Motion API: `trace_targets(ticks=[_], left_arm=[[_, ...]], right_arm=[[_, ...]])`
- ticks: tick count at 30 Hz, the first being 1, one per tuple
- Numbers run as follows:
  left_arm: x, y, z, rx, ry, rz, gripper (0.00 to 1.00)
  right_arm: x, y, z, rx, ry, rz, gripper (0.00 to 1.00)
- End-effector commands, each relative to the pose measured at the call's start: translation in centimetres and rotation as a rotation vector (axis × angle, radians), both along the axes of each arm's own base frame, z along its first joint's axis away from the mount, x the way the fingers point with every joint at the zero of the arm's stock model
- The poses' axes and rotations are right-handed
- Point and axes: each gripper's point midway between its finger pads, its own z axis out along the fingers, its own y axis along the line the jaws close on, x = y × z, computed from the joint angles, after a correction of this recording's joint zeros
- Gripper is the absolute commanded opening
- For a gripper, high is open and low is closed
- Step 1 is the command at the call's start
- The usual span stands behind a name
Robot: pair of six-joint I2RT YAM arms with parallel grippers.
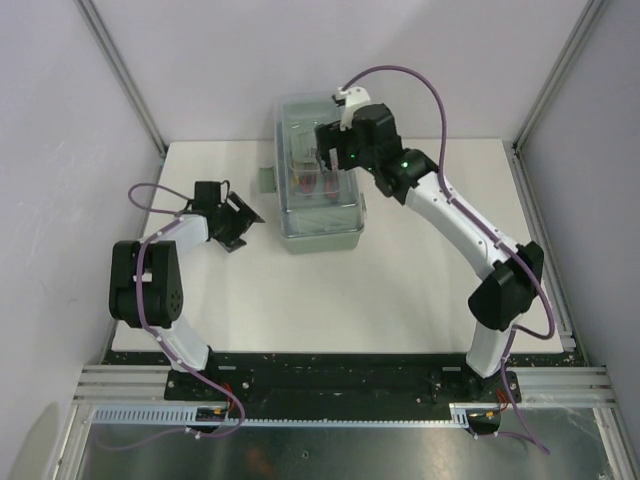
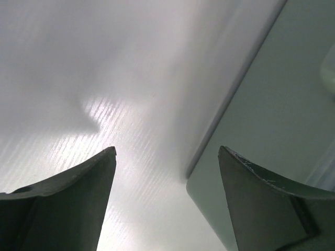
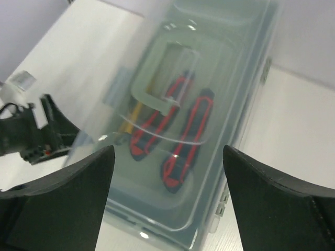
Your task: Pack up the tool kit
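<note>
The sage-green tool kit box (image 1: pixel 320 215) stands at the back middle of the table with its clear lid down. Through the lid in the right wrist view (image 3: pixel 220 78) I see red-and-black tool handles (image 3: pixel 188 138) and a yellow one (image 3: pixel 133 115). My right gripper (image 1: pixel 328 158) is open and empty, hovering over the lid. My left gripper (image 1: pixel 248 222) is open and empty, low on the table just left of the box. The box's corner (image 2: pixel 220 204) lies beyond its fingers, near the right one.
A green latch tab (image 1: pixel 267 179) sticks out of the box's left side. Grey walls and metal frame posts (image 1: pixel 120 75) enclose the white table (image 1: pixel 330 300). The left gripper shows at the left of the right wrist view (image 3: pixel 31 136).
</note>
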Motion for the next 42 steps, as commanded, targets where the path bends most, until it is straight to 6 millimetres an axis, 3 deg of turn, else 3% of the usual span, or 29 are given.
trace_targets(ticks=[1, 6, 11, 14, 17, 20, 22, 29, 33, 36, 42], left_arm=[[3.8, 2.7, 5.8, 0.053, -0.194, 0.056, 0.85], [7.4, 6.1, 9.6, 0.234, -0.318, 0.086, 0.91], [10.1, 5.8, 10.4, 0.243, -0.363, 0.034, 0.93], [10.8, 5.4, 10.6, 0.224, -0.375, 0.020, 0.93], [11.1, 5.2, 10.8, 0.220, -0.384, 0.010, 0.93], [11.1, 5.1, 11.0, 0.221, -0.393, -0.004, 0.93], [11.2, 5.0, 11.2, 0.217, -0.400, -0.017, 0.93], [11.3, 4.6, 10.6, 0.185, -0.396, -0.050, 0.93], [10.7, 3.9, 9.6, 0.138, -0.368, -0.066, 0.93], [9.5, 3.0, 8.2, 0.076, -0.326, -0.075, 0.89], [6.2, -0.9, 4.5, -0.086, -0.225, -0.162, 0.64]], right_arm=[[1.6, -0.4, -3.4, 0.137, 0.173, 0.074, 0.90], [5.6, -2.1, -5.3, 0.149, 0.182, 0.006, 0.91], [9.0, -2.9, -7.5, 0.171, 0.232, -0.029, 0.89], [10.4, -3.0, -9.0, 0.151, 0.268, -0.036, 0.82], [10.5, -3.7, -11.0, 0.123, 0.344, -0.049, 0.64], [9.1, -4.7, -12.9, 0.074, 0.429, -0.056, 0.49], [7.5, -5.5, -13.8, 0.024, 0.478, -0.047, 0.44], [0.6, -9.0, -17.1, -0.199, 0.636, 0.023, 0.40], [-2.3, -10.6, -17.4, -0.267, 0.657, 0.040, 0.40], [-3.4, -11.3, -16.8, -0.256, 0.637, 0.034, 0.41], [-3.3, -9.9, -16.1, -0.175, 0.621, 0.020, 0.42]])
